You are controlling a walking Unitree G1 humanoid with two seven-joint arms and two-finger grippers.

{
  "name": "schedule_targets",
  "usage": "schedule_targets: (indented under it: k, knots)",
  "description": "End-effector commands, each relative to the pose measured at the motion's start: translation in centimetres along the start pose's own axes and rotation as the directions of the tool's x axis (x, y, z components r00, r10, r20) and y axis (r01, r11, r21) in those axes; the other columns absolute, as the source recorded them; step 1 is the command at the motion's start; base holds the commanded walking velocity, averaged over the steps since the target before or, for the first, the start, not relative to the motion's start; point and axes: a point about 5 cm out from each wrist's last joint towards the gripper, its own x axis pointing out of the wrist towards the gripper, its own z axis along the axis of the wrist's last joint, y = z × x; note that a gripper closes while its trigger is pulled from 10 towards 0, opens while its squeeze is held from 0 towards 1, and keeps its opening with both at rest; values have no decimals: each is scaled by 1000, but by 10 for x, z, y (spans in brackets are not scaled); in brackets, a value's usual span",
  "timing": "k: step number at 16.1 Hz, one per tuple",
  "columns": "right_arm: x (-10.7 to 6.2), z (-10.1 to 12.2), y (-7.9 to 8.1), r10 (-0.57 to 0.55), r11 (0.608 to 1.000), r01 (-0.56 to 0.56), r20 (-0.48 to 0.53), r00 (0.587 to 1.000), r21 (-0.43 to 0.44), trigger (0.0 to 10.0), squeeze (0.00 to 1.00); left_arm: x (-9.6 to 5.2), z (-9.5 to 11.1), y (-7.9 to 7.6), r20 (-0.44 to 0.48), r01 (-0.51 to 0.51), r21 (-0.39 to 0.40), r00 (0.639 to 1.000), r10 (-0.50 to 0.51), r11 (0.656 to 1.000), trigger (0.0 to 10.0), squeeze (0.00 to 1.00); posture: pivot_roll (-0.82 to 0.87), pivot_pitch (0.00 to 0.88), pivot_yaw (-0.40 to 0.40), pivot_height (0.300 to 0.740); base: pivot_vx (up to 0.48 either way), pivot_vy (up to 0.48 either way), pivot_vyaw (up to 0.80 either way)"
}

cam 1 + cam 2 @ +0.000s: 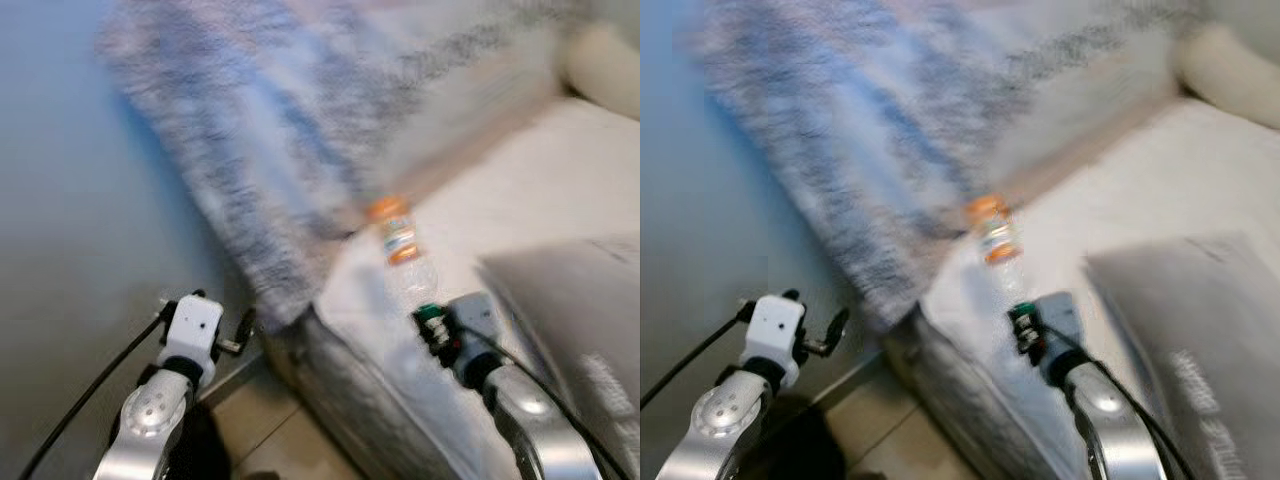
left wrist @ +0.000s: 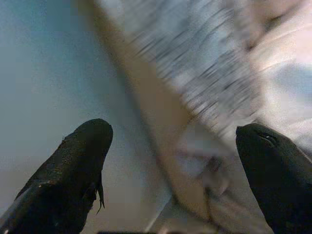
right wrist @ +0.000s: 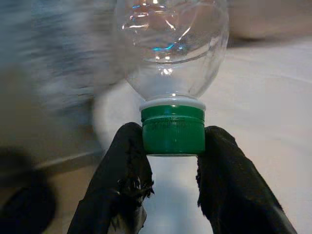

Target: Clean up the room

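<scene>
A clear plastic bottle (image 1: pixel 404 262) with a green cap (image 3: pixel 172 130) and an orange label band is held over the near corner of a white bed (image 1: pixel 520 190). My right gripper (image 3: pixel 172 146) is shut on the green cap, one black finger on each side, with the bottle pointing away from the wrist. My left gripper (image 2: pixel 170 151) is open with nothing between its fingers; it hovers at the left of the bed corner, over the floor beside a blue-grey wall (image 1: pixel 70 200).
A fuzzy grey-and-white blanket (image 1: pixel 270 130) hangs over the bed's left side. A grey pillow or cushion (image 1: pixel 580 310) lies on the bed at right, a white pillow (image 1: pixel 605 65) at the far right corner. Tan floor (image 1: pixel 270 430) runs between wall and bed.
</scene>
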Motion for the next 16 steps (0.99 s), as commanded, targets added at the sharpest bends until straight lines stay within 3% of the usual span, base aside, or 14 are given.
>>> schedule_targets:
  k: [1, 4, 7, 8, 13, 16]
  knots:
    - [-5, -3, 0, 51, 998, -52, -34, 998, -34, 10000, 0, -2, -1, 0, -16, 0, -3, 1000, 0, 1000, 10000, 0, 11, 0, 41, 740, 0, 0, 800]
    - [-6, -9, -6, 122, 990, -127, -80, 989, -68, 10000, 0, -4, -6, -16, -75, 111, -26, 991, -113, 993, 10000, 0, 15, 0, 43, 740, 0, 0, 800]
    - [-8, -10, -4, 169, 977, -181, -113, 979, -112, 10000, 0, 2, -3, -5, -46, 65, 23, 997, -64, 998, 10000, 0, -48, 0, 79, 740, 0, 0, 800]
    - [-8, -9, -4, 176, 972, -191, -115, 978, -138, 10000, 0, 6, -3, -2, -48, 44, 5, 998, -43, 999, 10000, 0, -60, 0, 88, 740, 0, 0, 800]
    - [0, -7, 0, 197, 972, -207, -94, 976, -115, 10000, 0, 18, 13, -8, 15, 36, 10, 999, -37, 999, 10000, 0, -30, 0, 80, 740, 0, 0, 800]
    - [11, -5, 7, 228, 963, -240, -99, 969, -126, 10000, 0, 16, 9, -8, 9, 34, -1, 999, -34, 999, 10000, 0, 8, 0, 43, 740, 0, 0, 800]
